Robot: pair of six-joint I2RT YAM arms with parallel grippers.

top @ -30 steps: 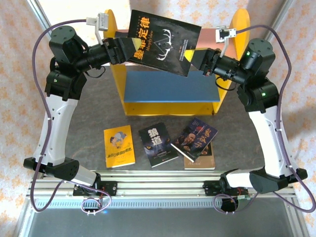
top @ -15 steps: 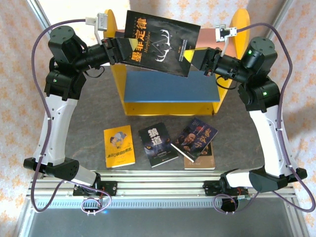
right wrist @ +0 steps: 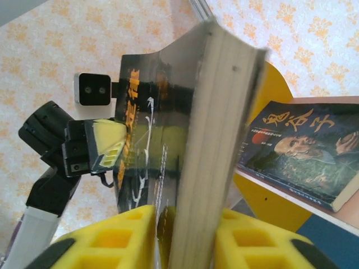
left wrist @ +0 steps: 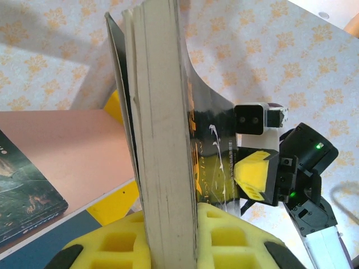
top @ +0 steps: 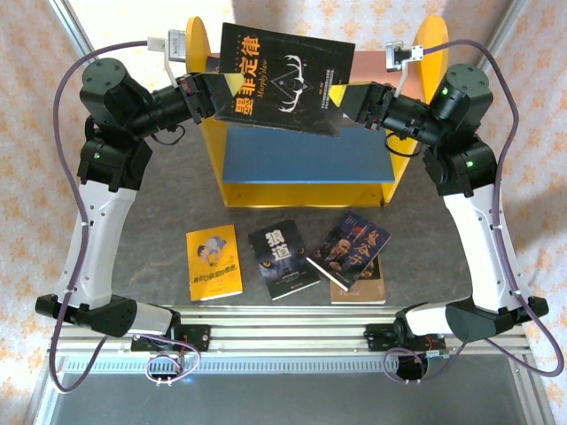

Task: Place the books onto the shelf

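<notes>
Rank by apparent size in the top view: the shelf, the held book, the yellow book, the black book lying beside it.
1. the shelf
2. the held book, though it sits nearer the camera, which inflates it
3. the yellow book and the black book look alike: tied

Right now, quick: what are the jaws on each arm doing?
Left gripper: closed on the black book.
Right gripper: opening around the same black book, opposite edge.

Left pincer point(top: 221, 88); right pincer point(top: 347, 97) (left clamped, right opening)
</notes>
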